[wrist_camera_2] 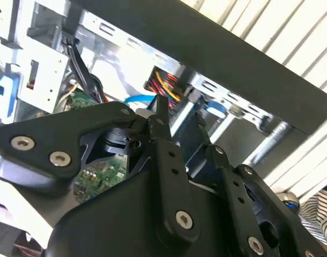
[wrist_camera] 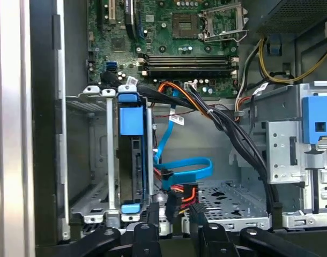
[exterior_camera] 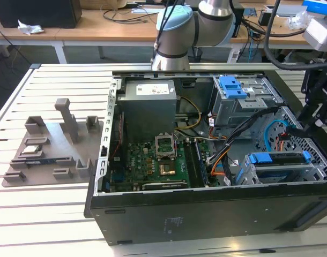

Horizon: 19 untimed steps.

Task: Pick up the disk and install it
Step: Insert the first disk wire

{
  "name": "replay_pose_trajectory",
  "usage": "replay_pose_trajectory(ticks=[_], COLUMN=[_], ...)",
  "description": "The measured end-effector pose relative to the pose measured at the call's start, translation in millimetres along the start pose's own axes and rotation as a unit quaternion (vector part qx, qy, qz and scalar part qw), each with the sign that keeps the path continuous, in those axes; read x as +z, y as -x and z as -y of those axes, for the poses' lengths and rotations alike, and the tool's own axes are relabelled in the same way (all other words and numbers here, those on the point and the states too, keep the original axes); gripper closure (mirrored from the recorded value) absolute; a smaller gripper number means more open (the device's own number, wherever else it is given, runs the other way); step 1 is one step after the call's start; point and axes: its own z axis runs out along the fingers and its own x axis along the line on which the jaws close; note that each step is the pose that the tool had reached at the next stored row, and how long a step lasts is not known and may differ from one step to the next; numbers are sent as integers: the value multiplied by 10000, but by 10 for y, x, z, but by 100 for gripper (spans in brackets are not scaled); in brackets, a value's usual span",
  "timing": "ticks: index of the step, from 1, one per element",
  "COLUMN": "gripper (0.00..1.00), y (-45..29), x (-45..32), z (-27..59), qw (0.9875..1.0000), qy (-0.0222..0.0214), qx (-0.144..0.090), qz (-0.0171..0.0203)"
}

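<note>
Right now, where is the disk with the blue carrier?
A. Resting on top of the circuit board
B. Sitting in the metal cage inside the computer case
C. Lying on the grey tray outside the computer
B: in the first wrist view the disk stands slotted in the metal cage, inside the computer case.

Bright, even room light fills the computer case [exterior_camera: 206, 160]; the black gripper [wrist_camera_2: 177, 126] up close looks blurry.
</note>
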Motion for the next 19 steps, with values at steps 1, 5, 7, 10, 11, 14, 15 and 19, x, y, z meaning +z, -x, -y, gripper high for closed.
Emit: replay_pose_trajectory(ticks=[1, 5, 7, 10, 11, 14, 15, 19], gripper=[64, 64, 64, 83, 83, 83, 83, 83], y=[32, 15, 15, 16, 15, 14, -18, -204], x=[80, 169, 171, 171, 171, 171, 169, 181], z=[1, 5, 5, 5, 5, 5, -2, -63], qw=[10000, 10000, 10000, 10000, 10000, 10000, 10000, 10000], qy=[0, -2, -1, -2, -2, -2, -2, -4], qx=[5, 13, 13, 13, 13, 14, 13, 13], qz=[-2, -52, -55, -63, -65, -69, -71, -76])
